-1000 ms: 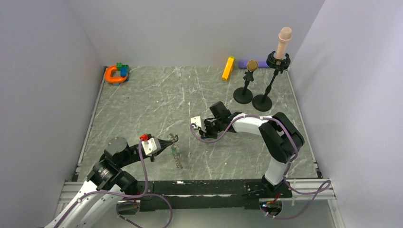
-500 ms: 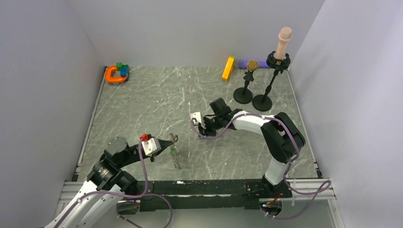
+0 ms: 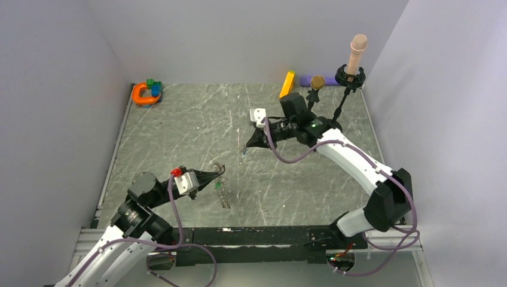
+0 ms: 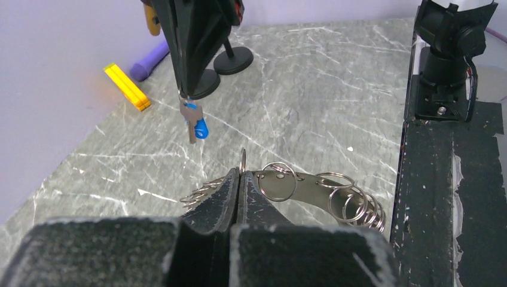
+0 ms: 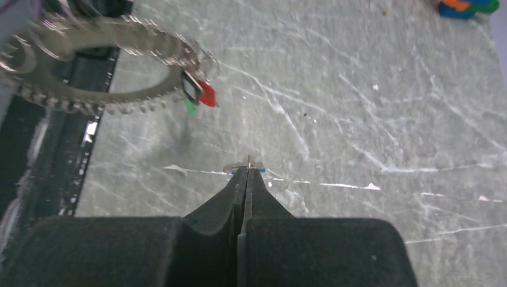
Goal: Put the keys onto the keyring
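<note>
left claw (image 4: 240,174) clamps the keyring (image 5: 72,100), red key (image 5: 207,94) and green key (image 5: 189,106) apparently on. right claw (image 5: 247,169) pinches the blue key (image 4: 201,128), not yet threaded.

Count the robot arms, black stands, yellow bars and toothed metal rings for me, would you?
Robot arms: 2
Black stands: 2
Yellow bar: 1
Toothed keyring: 1
Total: 6
</note>
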### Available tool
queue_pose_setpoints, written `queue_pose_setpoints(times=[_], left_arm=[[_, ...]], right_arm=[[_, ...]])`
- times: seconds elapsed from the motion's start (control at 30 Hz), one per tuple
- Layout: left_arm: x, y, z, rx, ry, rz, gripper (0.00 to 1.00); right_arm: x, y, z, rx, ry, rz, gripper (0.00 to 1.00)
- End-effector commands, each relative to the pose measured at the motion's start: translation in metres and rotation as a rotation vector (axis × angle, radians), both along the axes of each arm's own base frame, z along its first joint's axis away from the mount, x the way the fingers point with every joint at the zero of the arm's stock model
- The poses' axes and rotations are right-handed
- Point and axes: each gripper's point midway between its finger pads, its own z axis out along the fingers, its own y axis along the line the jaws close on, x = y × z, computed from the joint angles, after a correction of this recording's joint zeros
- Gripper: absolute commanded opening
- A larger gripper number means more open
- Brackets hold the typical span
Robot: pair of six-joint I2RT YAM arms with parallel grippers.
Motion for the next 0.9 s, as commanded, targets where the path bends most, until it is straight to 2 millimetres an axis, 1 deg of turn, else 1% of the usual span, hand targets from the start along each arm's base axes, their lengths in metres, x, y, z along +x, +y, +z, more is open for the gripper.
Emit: queue_pose_setpoints(times=[0.0, 0.1, 0.2, 0.3, 0.4, 0.57, 0.7, 0.87], left_arm=[[0.000, -0.013, 0.047, -0.083, -0.128, -0.072, 0.00], [0.003, -0.020, 0.052, -0.063, -0.140, -0.100, 0.00], [0.009, -0.024, 0.058, -0.061, -0.158, -0.103, 0.00], [0.011, -0.027, 0.063, -0.078, -0.179, -0.111, 0.00], [0.012, -0.029, 0.064, -0.087, -0.184, -0.115, 0.00], [0.009, -0.028, 0.066, -0.108, -0.186, -0.114, 0.00], [0.007, -0.027, 0.061, -0.092, -0.170, -0.126, 0.00], [0.004, -0.028, 0.057, -0.093, -0.157, -0.135, 0.00]], right_arm=[[-0.037, -0.013, 0.038, -0.016, 0.055, 0.088, 0.00], [-0.048, -0.016, 0.056, -0.026, 0.053, 0.131, 0.00], [-0.062, -0.013, 0.073, -0.018, 0.059, 0.176, 0.00], [-0.078, -0.009, 0.078, -0.021, 0.080, 0.208, 0.00], [-0.090, -0.004, 0.076, -0.040, 0.089, 0.218, 0.00], [-0.103, 0.007, 0.071, -0.045, 0.115, 0.236, 0.00], [-0.104, 0.014, 0.072, -0.036, 0.130, 0.228, 0.00], [-0.098, 0.019, 0.066, -0.058, 0.112, 0.184, 0.00]])
